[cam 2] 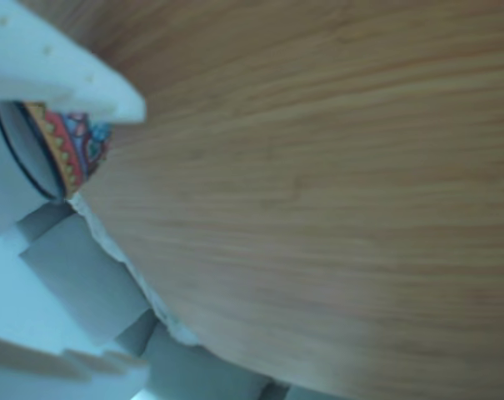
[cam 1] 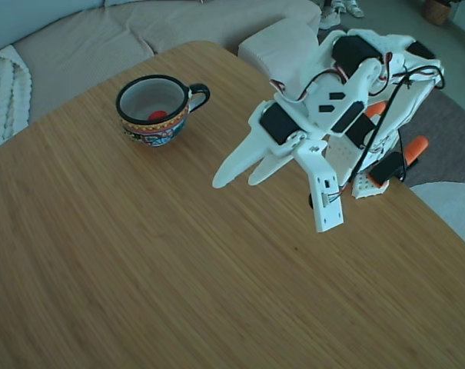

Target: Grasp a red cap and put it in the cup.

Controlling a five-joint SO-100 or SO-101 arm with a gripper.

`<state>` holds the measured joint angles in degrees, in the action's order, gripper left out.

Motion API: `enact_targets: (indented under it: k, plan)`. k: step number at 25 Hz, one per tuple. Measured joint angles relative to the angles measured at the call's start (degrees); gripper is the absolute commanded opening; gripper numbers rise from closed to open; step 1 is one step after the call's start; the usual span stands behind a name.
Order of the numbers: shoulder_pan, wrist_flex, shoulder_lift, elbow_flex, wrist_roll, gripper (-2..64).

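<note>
In the fixed view we see the gripper [cam 1: 240,175] held above the table [cam 1: 140,277], its two white fingers [cam 1: 267,169] pointing down and to the left with their tips a little apart and nothing between them. The white arm behind it folds back toward its base at the right edge of the table, where orange clamp handles [cam 1: 415,146] show.

Well apart from the fingertips, to the upper left in that view, we find the cup [cam 1: 157,111] standing upright on the table, its black handle turned to the right, toward the gripper. Inside it, on the pale bottom near the front wall, lies the red cap [cam 1: 157,115]; only a small red patch of it shows over the rim.

In the other view, which is blurred and lies on its side, we make out one white finger [cam 2: 60,75] at the upper left and another at the lower left, spread apart, with the cup's patterned band [cam 2: 72,146] showing between them at the left edge. The cap cannot be seen there.

Beyond the table's far edge lies a pale sofa [cam 1: 140,31].
</note>
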<state>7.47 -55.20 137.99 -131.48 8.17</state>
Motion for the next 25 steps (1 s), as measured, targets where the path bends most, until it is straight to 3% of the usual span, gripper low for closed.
enact_targets:
  k: [8,19,25]
  plan:
    - [0.0,9.8,5.2,-13.9,0.0,35.3]
    - [-1.6,11.1,11.1,-21.6,-0.1,34.8]
    - [-1.6,11.1,11.1,-21.7,-7.3,34.8]
